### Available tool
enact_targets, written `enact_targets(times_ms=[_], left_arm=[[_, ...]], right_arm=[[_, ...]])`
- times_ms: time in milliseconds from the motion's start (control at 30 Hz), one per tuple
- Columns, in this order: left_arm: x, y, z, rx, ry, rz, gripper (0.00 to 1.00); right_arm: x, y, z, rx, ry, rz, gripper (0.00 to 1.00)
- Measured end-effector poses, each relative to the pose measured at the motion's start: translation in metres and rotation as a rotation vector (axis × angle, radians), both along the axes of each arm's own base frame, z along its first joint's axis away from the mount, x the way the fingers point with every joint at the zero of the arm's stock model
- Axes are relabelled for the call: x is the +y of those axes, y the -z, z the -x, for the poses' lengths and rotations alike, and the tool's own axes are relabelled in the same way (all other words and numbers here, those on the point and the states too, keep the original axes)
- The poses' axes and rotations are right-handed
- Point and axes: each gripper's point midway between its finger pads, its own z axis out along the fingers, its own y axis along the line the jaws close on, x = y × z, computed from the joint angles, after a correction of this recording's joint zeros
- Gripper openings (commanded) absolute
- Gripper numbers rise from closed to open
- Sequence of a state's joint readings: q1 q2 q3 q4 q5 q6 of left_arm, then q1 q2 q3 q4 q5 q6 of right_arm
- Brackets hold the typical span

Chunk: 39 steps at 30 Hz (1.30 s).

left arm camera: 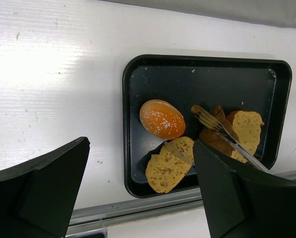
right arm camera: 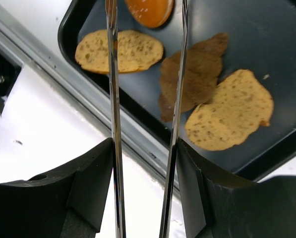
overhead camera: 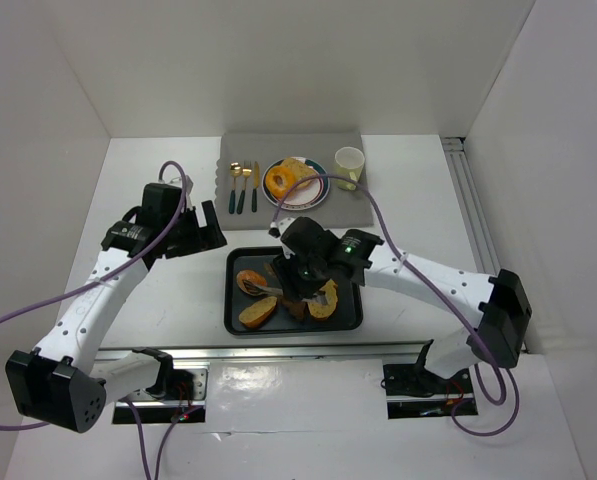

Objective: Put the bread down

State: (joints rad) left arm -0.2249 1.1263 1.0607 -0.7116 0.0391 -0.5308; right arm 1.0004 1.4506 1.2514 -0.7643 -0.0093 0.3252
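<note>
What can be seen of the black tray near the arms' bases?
The black tray is a shallow rectangle with rounded corners and a raised rim. It looks like dark metal or plastic and has a few crumbs on it. It lies flat on the white table, its near long edge beside a metal rail. In it lie a sesame bun top, a left bread slice, a right bread slice and a brown piece. Metal tongs reach over its right half; whether they touch it is unclear.

readable text, labels, brands, numbers, signs: none. black tray (overhead camera: 344,262) and mug carry no marking that can be made out in any view.
</note>
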Motion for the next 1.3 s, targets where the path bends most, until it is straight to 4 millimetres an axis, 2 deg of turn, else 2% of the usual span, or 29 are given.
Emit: enact_targets(times_ms=[133, 400, 500, 533, 633, 767, 933, 1000, 1133, 1233, 1300], left_arm=[[-0.001, 0.0, 0.0, 0.001, 0.004, 0.004, 0.99], [-0.002, 0.0, 0.001, 0.003, 0.01, 0.01, 0.99], [-0.003, 0.0, 0.001, 0.004, 0.013, 0.012, 0.99], [-0.003, 0.0, 0.001, 0.003, 0.013, 0.012, 0.99], [-0.003, 0.0, 0.001, 0.003, 0.015, 0.011, 0.99], [-0.003, 0.0, 0.001, 0.003, 0.014, 0.01, 0.99], [0.001, 0.0, -0.001, 0.002, 0.001, 0.005, 0.99], [0.002, 0.0, -0.001, 0.001, -0.005, 0.004, 0.99], [0.004, 0.0, -0.002, 0.002, -0.009, 0.004, 0.99], [0.003, 0.002, -0.002, 0.006, -0.009, 0.003, 0.99], [0.003, 0.003, -0.002, 0.01, -0.009, 0.003, 0.99]], right_arm=[[0.006, 0.008, 0.004, 0.023, -0.021, 0.004, 0.59], [0.015, 0.031, -0.002, 0.045, -0.021, 0.041, 0.59], [0.017, 0.043, -0.003, 0.058, -0.026, 0.066, 0.54], [0.018, 0.046, -0.003, 0.06, -0.028, 0.075, 0.47], [0.018, 0.05, -0.004, 0.053, -0.03, 0.096, 0.38], [0.021, 0.034, -0.014, 0.001, -0.006, 0.093, 0.35], [0.012, -0.006, -0.038, -0.119, 0.075, 0.068, 0.35], [0.001, -0.024, -0.055, -0.159, 0.14, 0.039, 0.36], [-0.044, -0.048, -0.116, -0.23, 0.376, 0.002, 0.37], [-0.079, -0.051, -0.168, -0.268, 0.56, -0.002, 0.38], [-0.093, -0.047, -0.195, -0.272, 0.642, 0.011, 0.38]])
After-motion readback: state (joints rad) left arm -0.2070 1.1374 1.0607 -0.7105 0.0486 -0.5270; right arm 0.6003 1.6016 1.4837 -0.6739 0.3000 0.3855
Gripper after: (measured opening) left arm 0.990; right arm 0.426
